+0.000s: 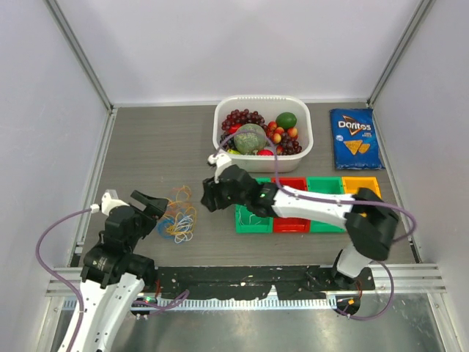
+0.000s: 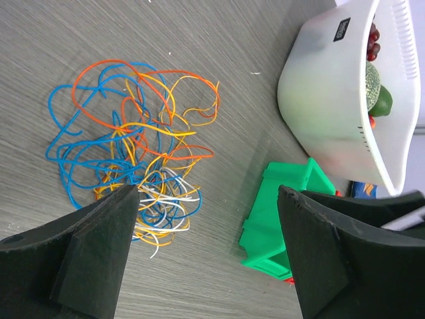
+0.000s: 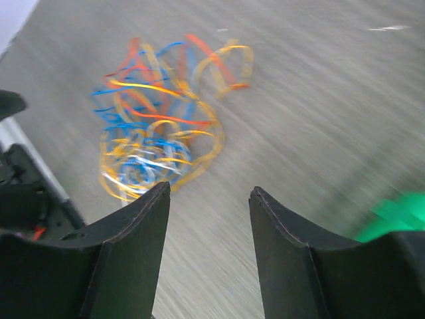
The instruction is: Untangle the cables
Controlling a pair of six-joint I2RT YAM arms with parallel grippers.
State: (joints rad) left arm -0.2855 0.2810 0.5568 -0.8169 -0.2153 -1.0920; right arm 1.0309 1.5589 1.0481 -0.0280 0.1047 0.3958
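**A:** Cable status?

**B:** The cables (image 1: 178,220) are one tangle, lying flat on the desk (image 1: 146,147) in the left-front area. Blue, orange, yellow and white loops are all interlaced. In the left wrist view the white strands bunch at one end and wide orange and blue loops spread at the other. Nothing grips it.

**A:** Pincers?

**B:** The left pincer (image 1: 156,207) is just left of the tangle with its jaws wide and nothing between them. One fingertip (image 2: 113,219) overlaps the white end of the pile in its own camera, but I can't tell if it makes contact. The right pincer (image 1: 209,194) is to the right of the tangle, near but apart, and pointing at it. Its jaws are parted less wide than the left's and hold nothing. The right wrist picture is blurred, so there's no fine detail. The tangle sits between the two pincers.

**A:** What else is on the desk?

**B:** A row of bins (image 1: 325,185) in green, red, green and yellow sits right of centre, with the right arm lying across it. Behind the row is a white basket (image 1: 300,158) holding grapes (image 1: 244,117) and other produce. A Doritos bag (image 1: 352,138) lies flat to the right of the basket, at the far right.
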